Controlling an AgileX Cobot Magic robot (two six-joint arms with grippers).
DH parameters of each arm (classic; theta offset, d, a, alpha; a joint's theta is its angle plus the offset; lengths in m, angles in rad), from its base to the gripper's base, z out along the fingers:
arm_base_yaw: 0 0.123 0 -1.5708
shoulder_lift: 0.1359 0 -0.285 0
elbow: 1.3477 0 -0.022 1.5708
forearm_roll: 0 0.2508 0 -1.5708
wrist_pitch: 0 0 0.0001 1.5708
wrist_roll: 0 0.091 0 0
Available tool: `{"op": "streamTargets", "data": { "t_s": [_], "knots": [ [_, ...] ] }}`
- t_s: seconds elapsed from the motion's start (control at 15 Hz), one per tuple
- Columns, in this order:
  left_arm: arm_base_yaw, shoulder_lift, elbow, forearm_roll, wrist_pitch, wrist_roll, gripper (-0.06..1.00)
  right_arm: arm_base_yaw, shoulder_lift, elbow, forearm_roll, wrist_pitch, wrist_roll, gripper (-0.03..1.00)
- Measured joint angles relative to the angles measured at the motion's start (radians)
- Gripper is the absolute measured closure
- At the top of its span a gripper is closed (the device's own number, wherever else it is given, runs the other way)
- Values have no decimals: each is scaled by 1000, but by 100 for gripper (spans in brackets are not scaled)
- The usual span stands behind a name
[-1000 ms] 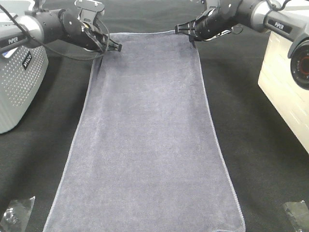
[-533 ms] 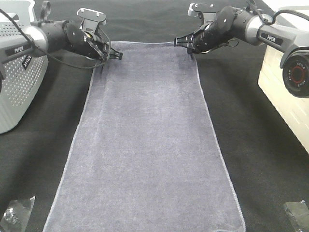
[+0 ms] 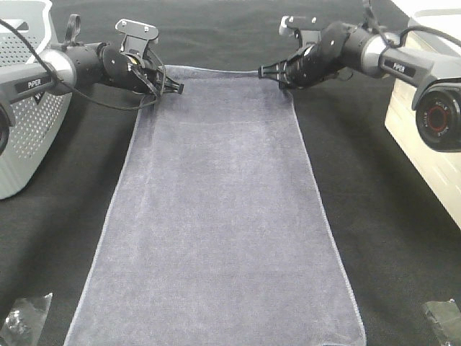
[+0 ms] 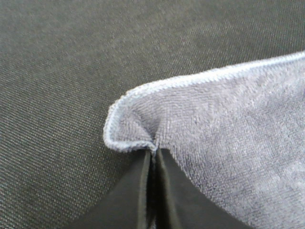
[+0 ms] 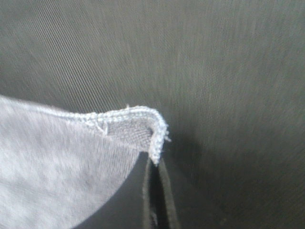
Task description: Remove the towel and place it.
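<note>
The towel (image 3: 216, 216), spread along the black mat (image 3: 374, 202), now has its far edge lowered slightly toward it, left claw (image 3: 175, 87) and right claw (image 3: 265, 71) each clamped on a far corner, suggesting the towel is being laid down.

Left gripper (image 3: 175, 87) and right gripper (image 3: 263, 71) clamped tight, arms reaching inward, apparently lowered slightly.

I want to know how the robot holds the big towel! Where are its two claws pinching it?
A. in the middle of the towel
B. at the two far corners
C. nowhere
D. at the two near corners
B: the left gripper and right gripper each pinch a far corner of the towel.
</note>
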Motion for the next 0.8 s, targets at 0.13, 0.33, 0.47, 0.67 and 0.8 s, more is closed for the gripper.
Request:
{"op": "streamTargets", "data": {
  "t_s": [0.13,0.33,0.47,0.67,0.8],
  "knots": [
    [0,0,0,-1,-2,0,90,0,0,0,0,-2,0,95],
    [0,1,0,-1,-8,0,89,0,0,0,1,-3,0,90],
    [0,3,0,-1,-12,0,82,0,0,0,1,-8,0,78],
    [0,11,0,-4,-50,0,61,0,0,0,32,-25,0,52],
    [0,11,0,-11,-62,0,47,0,0,0,39,-26,0,38]
  ]
}}
